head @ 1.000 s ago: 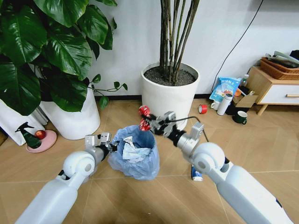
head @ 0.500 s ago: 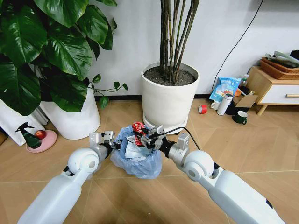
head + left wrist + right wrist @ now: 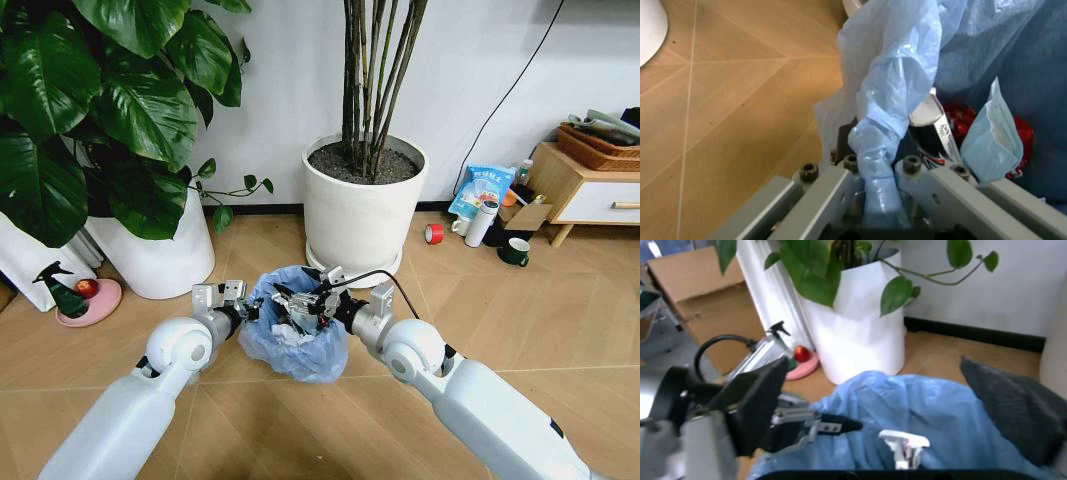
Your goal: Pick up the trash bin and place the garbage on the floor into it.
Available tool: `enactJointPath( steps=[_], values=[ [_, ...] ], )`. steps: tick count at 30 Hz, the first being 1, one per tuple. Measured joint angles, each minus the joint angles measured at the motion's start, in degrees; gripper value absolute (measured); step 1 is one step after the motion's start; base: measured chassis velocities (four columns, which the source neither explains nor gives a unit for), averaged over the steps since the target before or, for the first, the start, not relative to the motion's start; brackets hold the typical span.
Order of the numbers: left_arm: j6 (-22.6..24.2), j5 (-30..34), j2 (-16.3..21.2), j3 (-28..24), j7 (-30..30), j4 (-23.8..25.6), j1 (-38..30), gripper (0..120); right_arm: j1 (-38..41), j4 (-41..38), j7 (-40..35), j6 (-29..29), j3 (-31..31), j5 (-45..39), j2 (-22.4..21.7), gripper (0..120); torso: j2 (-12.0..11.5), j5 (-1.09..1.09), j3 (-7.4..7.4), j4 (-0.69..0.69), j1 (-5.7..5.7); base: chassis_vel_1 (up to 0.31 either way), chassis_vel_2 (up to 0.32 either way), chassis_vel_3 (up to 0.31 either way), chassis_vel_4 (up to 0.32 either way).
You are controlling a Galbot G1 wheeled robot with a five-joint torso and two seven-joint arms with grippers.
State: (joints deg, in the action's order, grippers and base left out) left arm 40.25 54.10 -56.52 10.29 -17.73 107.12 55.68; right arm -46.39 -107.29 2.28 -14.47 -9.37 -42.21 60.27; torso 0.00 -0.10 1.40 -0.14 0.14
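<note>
The trash bin (image 3: 300, 355), lined with a crinkled light-blue bag, stands on the floor (image 3: 330, 430). My left gripper (image 3: 240, 308) is shut on the bag's rim on the bin's left side; the bunched plastic (image 3: 887, 100) runs between its fingers. My right gripper (image 3: 300, 300) hangs open in the bin's mouth, its dark fingers (image 3: 760, 395) spread wide over the blue liner (image 3: 927, 415). A red crumpled wrapper (image 3: 960, 117) lies inside the bin beside a white wrapper (image 3: 937, 120) and a pale blue face mask.
Two big white plant pots (image 3: 362, 195) (image 3: 160, 255) stand against the wall behind the bin. A green spray bottle (image 3: 62, 290) stands at far left. A red tape roll (image 3: 433, 233), a mug (image 3: 515, 252) and a wooden cabinet (image 3: 585, 185) are at right.
My right gripper came left and down from beside the bin into its mouth, carrying the red wrapper. It has let go, and the wrapper now lies in the bin.
</note>
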Motion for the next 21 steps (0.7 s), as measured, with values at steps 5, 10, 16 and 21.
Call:
enactJointPath(
  steps=[5, 10, 16, 21],
  values=[
    [-0.08, -0.7, 0.15, 0.94, 0.17, 0.6, 1.22, 0, -1.76, -1.05, -4.15, -0.09, 3.54, 1.94, -0.59, 100, 0.0, 0.0, 0.0, 0.0, 0.0, 0.0, 0.0, 0.0, 0.0],
    [-0.36, -2.42, 0.04, 1.67, 1.05, 1.14, 2.68, 0, -7.1, 0.23, -5.75, -0.41, 11.96, 5.22, -3.55, 100, 0.0, 0.0, 0.0, 0.0, 0.0, 0.0, 0.0, 0.0, 0.0],
    [-0.61, -3.05, 0.16, 2.53, 1.45, 1.87, 3.61, 0, -19.14, 4.51, -5.51, -0.45, 25.4, 7.14, -4.57, 100, 0.0, -0.01, -0.01, -0.02, -0.01, 0.0, 0.0, 0.0, 0.0],
    [-0.68, -3.16, 0.12, 2.51, 1.51, 2.08, 3.79, 0, -21.03, 6.63, -5.04, 0.13, 27.24, 7.72, -3.82, 100, 0.01, -0.04, -0.01, 0.01, -0.01, 0.0, 0.0, 0.0, 0.0]
  ],
)
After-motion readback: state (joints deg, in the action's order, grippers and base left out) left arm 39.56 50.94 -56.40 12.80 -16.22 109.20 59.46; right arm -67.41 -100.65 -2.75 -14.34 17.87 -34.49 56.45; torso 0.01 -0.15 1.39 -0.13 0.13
